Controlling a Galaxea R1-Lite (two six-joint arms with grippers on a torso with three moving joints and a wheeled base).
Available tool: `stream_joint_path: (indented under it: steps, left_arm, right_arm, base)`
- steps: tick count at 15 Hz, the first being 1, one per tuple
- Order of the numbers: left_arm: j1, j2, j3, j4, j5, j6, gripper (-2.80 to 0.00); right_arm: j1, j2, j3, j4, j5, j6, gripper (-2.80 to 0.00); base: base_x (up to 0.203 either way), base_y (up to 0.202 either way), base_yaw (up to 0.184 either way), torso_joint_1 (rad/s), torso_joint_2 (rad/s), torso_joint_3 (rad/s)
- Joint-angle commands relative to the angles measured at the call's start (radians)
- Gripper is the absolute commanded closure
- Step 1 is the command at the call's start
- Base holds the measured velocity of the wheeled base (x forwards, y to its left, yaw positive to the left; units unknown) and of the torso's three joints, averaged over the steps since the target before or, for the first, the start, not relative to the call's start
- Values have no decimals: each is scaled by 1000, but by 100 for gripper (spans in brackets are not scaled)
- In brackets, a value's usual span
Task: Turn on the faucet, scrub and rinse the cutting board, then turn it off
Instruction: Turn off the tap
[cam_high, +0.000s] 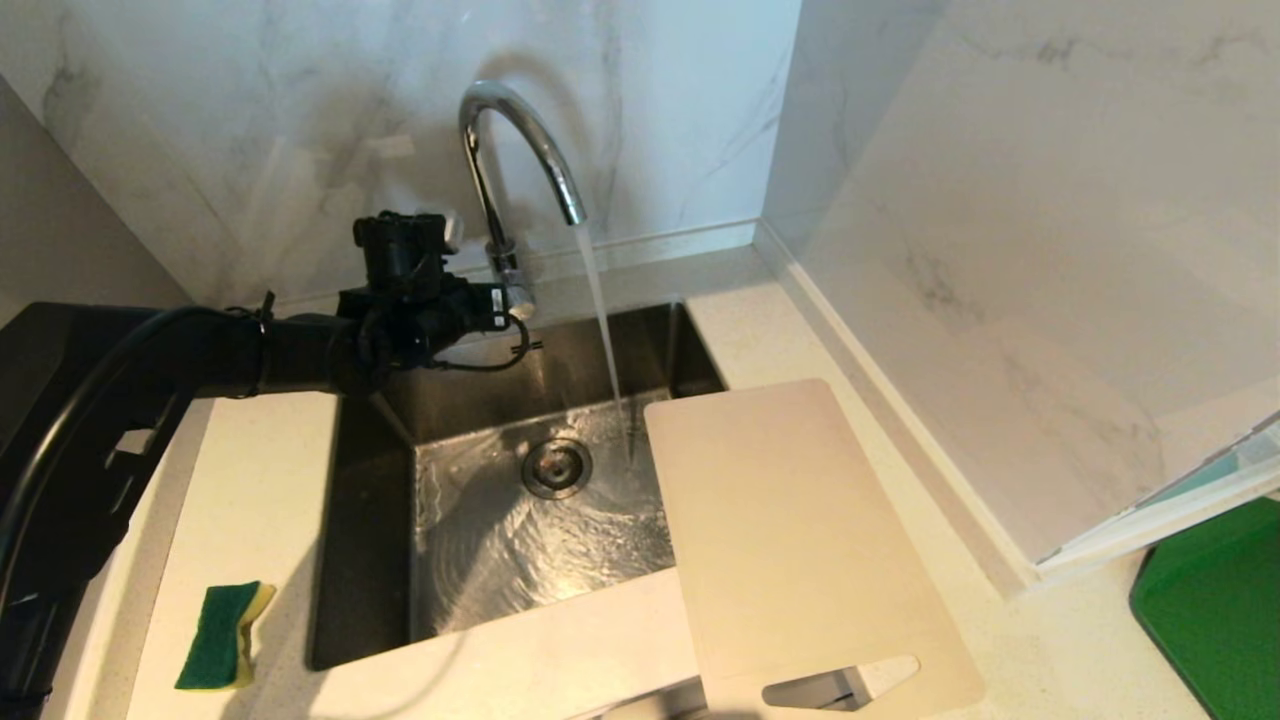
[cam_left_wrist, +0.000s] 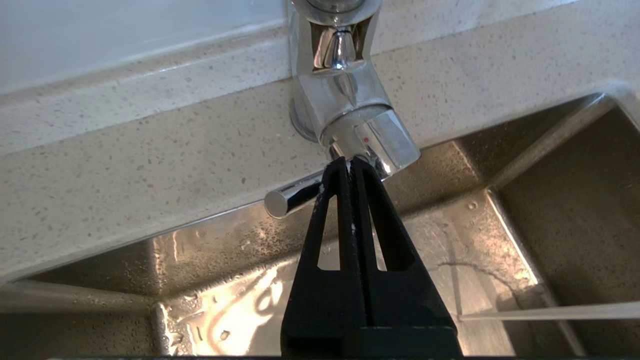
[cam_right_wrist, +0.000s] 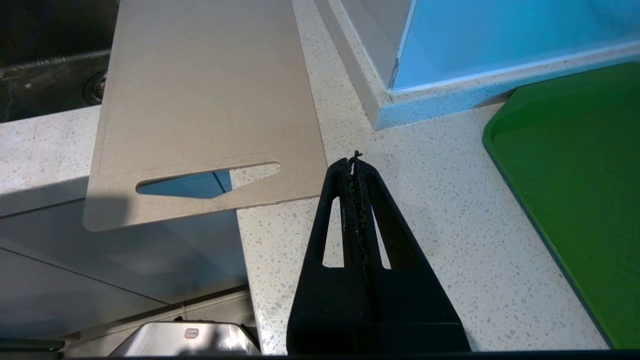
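Note:
The chrome gooseneck faucet (cam_high: 520, 150) stands behind the sink and water streams from its spout into the basin. My left gripper (cam_left_wrist: 349, 161) is shut, empty, with its tips against the faucet base (cam_left_wrist: 350, 115) just above the thin side lever (cam_left_wrist: 292, 198). In the head view the left gripper (cam_high: 505, 300) sits beside the faucet's foot. The pale cutting board (cam_high: 800, 540) lies flat on the counter right of the sink, one edge over the basin, its handle slot nearest me. My right gripper (cam_right_wrist: 354, 164) is shut, parked high over the counter beside the cutting board (cam_right_wrist: 205, 100).
A green and yellow sponge (cam_high: 222, 635) lies on the counter left of the sink (cam_high: 360, 520). A dark green mat (cam_high: 1215, 610) lies at the far right. Marble walls close in behind and on the right. The drain (cam_high: 556, 467) is wet with swirling water.

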Motion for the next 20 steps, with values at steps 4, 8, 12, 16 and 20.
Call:
stream_joint_path:
  steps: [4,8,12,16,20]
  left_arm:
    - [9,15,-1,3,-1,1,0]
    - [11,12,-1,0,-1,1,0]
    - [12,15,-3,-3,-1,1,0]
    - [22,28,-9,-9,-4,4,0]
    - [37,42,-13,-29,-25,17,0]
  right_arm:
    - [0,0,0,0,0,-1,0]
    - [0,0,0,0,0,-1,0]
    - [0,0,0,0,0,-1,0]
    - [0,0,0,0,0,-1,0]
    - [0,0,0,0,0,-1,0]
  base:
    - [0,0,0,0,0,0]
    - [0,0,0,0,0,0]
    - [0,0,0,0,0,0]
    - [0,0,0,0,0,0]
    - [0,0,0,0,0,0]
